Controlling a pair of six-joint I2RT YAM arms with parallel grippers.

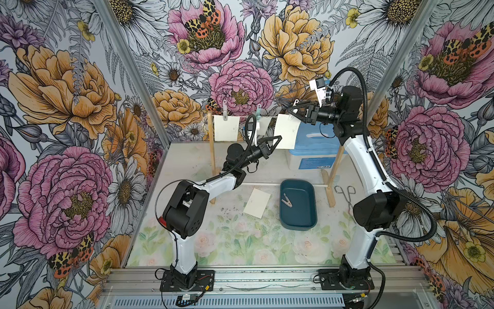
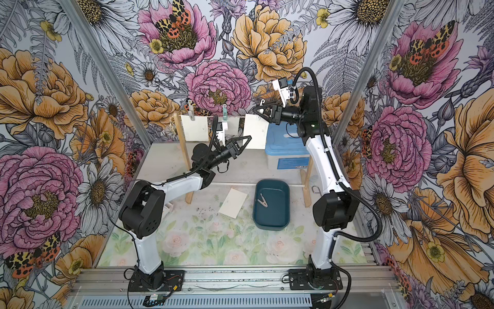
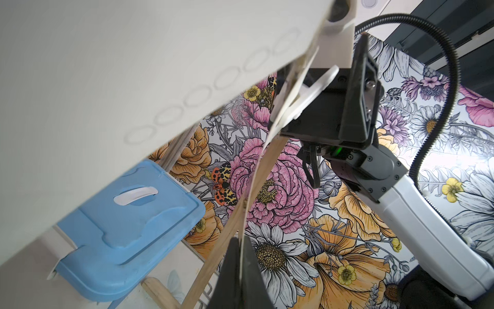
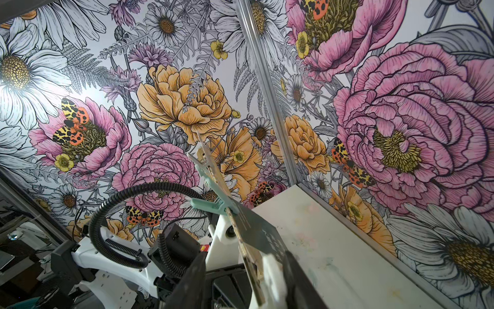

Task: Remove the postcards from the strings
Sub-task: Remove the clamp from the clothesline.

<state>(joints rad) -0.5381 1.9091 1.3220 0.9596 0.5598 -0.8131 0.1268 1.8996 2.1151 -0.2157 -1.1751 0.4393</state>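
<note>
Along the bottom edge of both top views runs a metal rail (image 1: 267,279) with the two arms' bases bolted to it. Above it spreads the table (image 1: 240,246), printed with pale flowers. At mid-frame a loose postcard (image 1: 257,202) lies flat on the table, just left of a dark teal tray (image 1: 302,216) that holds one loose peg (image 1: 286,200). Metal tongs (image 1: 344,192) lie to the right of the tray.

Further up, the left gripper (image 1: 279,137) is clamped on the lower left edge of a hanging postcard (image 1: 288,131). The left wrist view shows that thin edge pinched between the fingers (image 3: 230,275). This card hangs tilted at the right end of the string (image 1: 242,117), which runs between two wooden posts (image 1: 212,149). A white peg (image 1: 295,102) sits at its top corner. The right gripper (image 1: 290,109) has its jaws partly open on either side of that peg. Whether they press it I cannot tell.

Leftward on the string, a middle postcard (image 1: 266,124) under a green peg (image 1: 258,110) is partly hidden by the left arm's camera. A left postcard (image 1: 226,128) hangs under a grey peg (image 1: 225,108). Behind the post at the right stands a blue-lidded box (image 1: 315,133), then the flowered wall (image 1: 240,40).
</note>
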